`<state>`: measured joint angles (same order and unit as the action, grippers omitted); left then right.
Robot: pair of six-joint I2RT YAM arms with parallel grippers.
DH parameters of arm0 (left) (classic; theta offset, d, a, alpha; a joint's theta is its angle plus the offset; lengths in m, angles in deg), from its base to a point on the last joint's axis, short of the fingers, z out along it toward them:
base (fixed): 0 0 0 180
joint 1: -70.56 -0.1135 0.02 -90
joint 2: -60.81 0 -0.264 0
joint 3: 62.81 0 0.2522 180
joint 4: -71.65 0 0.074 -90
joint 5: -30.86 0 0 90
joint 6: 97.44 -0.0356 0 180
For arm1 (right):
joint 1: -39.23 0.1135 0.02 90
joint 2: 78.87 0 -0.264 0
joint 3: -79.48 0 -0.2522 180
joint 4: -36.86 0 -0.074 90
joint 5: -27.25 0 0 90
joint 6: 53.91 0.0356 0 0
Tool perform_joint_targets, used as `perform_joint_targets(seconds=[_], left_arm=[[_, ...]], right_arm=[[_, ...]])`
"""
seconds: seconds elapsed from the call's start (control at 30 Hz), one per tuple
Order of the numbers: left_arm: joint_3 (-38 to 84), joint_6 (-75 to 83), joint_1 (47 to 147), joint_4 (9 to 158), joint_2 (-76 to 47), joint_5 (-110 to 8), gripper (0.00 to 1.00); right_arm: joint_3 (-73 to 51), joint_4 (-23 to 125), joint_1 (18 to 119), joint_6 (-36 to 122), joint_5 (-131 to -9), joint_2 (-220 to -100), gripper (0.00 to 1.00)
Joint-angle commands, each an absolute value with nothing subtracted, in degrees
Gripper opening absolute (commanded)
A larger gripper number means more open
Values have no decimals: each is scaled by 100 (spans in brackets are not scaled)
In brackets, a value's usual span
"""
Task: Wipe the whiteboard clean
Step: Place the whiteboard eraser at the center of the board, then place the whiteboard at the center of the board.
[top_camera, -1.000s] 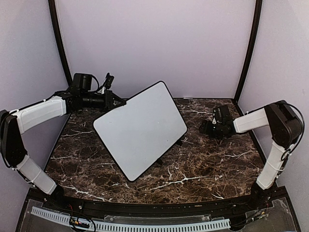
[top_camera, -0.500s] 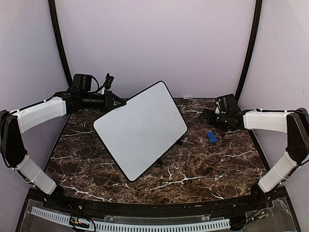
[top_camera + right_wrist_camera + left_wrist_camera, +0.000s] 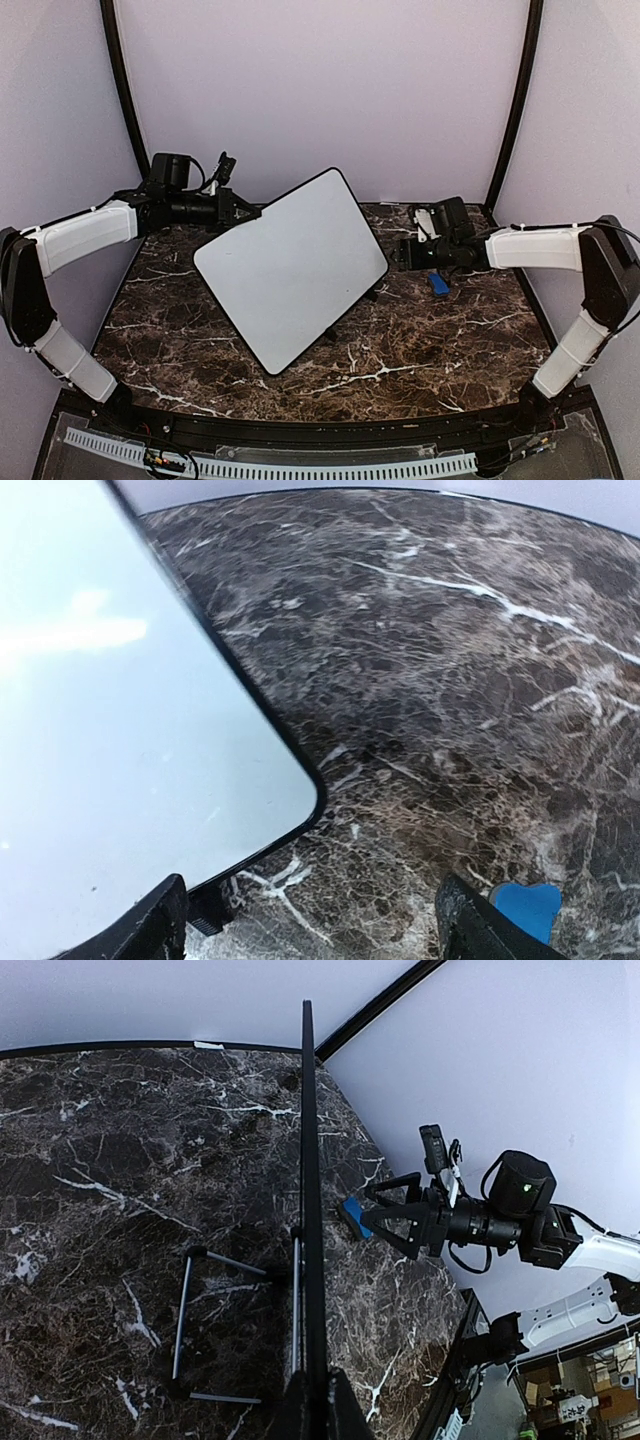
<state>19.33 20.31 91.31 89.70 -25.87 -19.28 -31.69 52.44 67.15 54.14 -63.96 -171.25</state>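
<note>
The whiteboard (image 3: 290, 270) stands tilted on thin black legs (image 3: 185, 1310) in the middle of the table (image 3: 420, 350), turned so that one corner points to the back wall. Its face is plain white inside a thin black rim. The left tool (image 3: 243, 213) reaches in from the left and is pressed together on the whiteboard's upper left edge. The left wrist view shows the whiteboard edge-on, with its rim running straight down into that pinch. The right tool (image 3: 405, 255) hovers just right of the whiteboard's right corner with its fingers (image 3: 160, 925) spread wide and nothing between them. In the right wrist view that rounded corner sits ahead of the gap between the fingers. A small blue eraser (image 3: 438, 283) lies on the table beside the right tool, close to its right finger and apart from the whiteboard.
</note>
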Motion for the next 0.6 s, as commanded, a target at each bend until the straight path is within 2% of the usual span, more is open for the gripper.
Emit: perform_joint_targets(seconds=[0.0,0.1,0.23,0.57], left_arm=[[1944,2140,9113,8558,-2583,-1892,1],[2042,2151,9113,8556,-2647,-1896,1],[2103,2135,9113,8557,-2697,-1916,1],[2074,2104,9113,8572,-2669,-2042,20]], right_arm=[[-2967,5229,6984,4611,-6563,-17177,78],[-3006,5178,7177,4488,-6568,-17291,71],[-2952,5219,7481,4316,-6409,-17580,67],[-2881,5247,7838,4047,-6048,-17938,65]])
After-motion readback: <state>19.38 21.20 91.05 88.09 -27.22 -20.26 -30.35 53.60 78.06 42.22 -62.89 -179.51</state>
